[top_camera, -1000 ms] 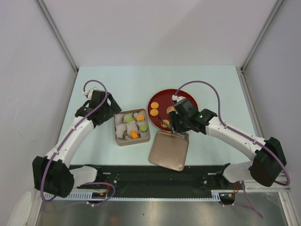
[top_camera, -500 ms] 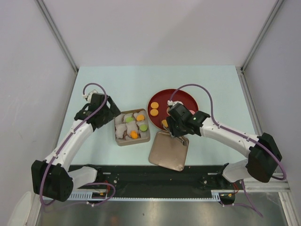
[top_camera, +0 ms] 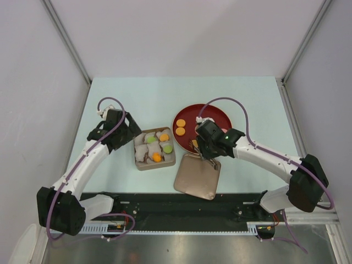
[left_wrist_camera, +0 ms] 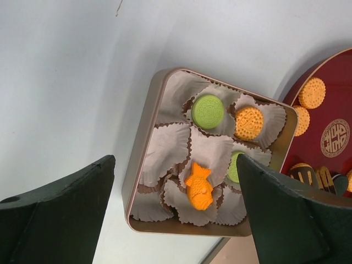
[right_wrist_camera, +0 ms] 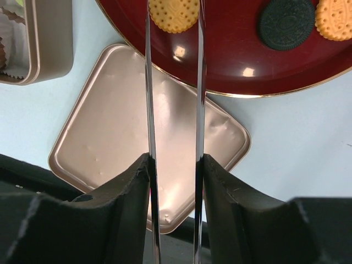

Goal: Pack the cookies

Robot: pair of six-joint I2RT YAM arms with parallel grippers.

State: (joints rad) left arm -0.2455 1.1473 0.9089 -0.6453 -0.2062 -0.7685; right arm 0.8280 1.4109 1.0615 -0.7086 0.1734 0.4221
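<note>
Cookies [top_camera: 180, 131], small round discs, lie in two places. A green round cookie [left_wrist_camera: 208, 111], an orange dotted cookie [left_wrist_camera: 248, 122] and an orange fish-shaped cookie [left_wrist_camera: 199, 187] sit in white paper cups inside the tan square metal tin [left_wrist_camera: 137, 170]. Others lie on the dark-red round plate [right_wrist_camera: 236, 55]. On the plate's near edge, an orange round cookie [right_wrist_camera: 173, 14] lies flat between the two long thin blades of the right gripper [top_camera: 196, 145], one blade at each of its sides. Whether they pinch it cannot be told. A black round cookie [right_wrist_camera: 287, 22] lies to one side, apart from the blades. The right arm arcs in from its base at the right, with its wrist tipped down over the plate's rim and the tan square metal lid [right_wrist_camera: 104, 143] beneath it. The left gripper [left_wrist_camera: 173, 164] hangs over the tin's left side, its jaws spread wide and holding nothing. The left arm stretches forward from its base at the near left.
</note>
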